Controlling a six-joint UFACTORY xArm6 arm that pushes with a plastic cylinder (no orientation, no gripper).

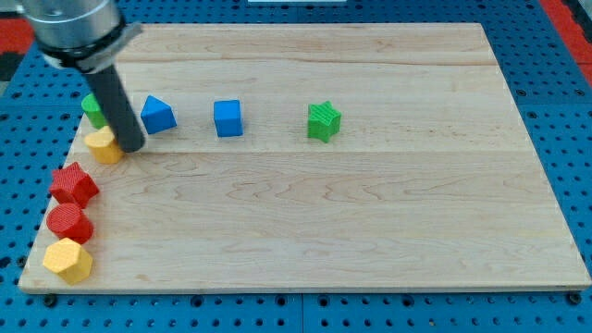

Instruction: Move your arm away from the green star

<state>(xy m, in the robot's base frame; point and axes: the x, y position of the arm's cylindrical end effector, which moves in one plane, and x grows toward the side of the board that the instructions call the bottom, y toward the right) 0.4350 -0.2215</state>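
Note:
The green star [324, 121] lies on the wooden board [370, 213] right of centre, near the view's top. My tip [132, 146] is far to its left, near the board's left edge. The tip stands beside a yellow block [104, 146], touching or nearly touching its right side. A green block [92, 108] sits just behind the rod and is partly hidden by it.
A blue block with a sloped top [158, 115] and a blue cube [228, 118] lie between my tip and the green star. A red star [73, 185], a red cylinder [69, 223] and a yellow hexagon [68, 260] line the left edge.

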